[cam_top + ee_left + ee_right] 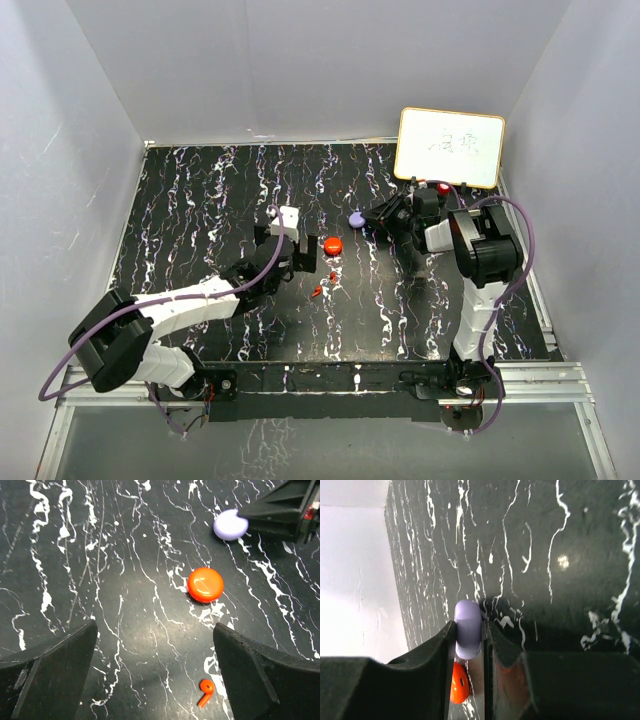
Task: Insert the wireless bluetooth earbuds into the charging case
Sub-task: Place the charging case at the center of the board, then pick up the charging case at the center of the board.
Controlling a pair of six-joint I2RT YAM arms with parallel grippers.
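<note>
- My left gripper (155,630) hangs over the middle of a black surface (200,210) veined with white, and its jaws are spread as wide as they go with nothing between them.
- In the left wrist view, my two dark fingers (50,675) frame the lower corners, with bare surface between them.
- A red charging case (205,584), round, glossy and closed, lies flat on the surface just beyond my left gripper's open jaws, a little to the right.
- One red earbud (204,692) lies loose on the surface close beside my right-hand finger, nearer to me than the red charging case.
- From the overhead view, a second red earbud (333,276) lies near the first, between it and the red charging case, and both are apart from the case.
- My right gripper (469,625) is closed to a narrow gap, pinching a purple charging case (468,635) by its rim, and both fingers press against its sides.
- The purple charging case is a pale lavender disc, low against the surface, beyond and to the right of the red charging case and apart from it.
- The right wrist view looks along the clamped fingers, with the red charging case showing behind them.
- A small whiteboard (450,147) with faint writing leans at the far right corner, against white walls (300,60).
</note>
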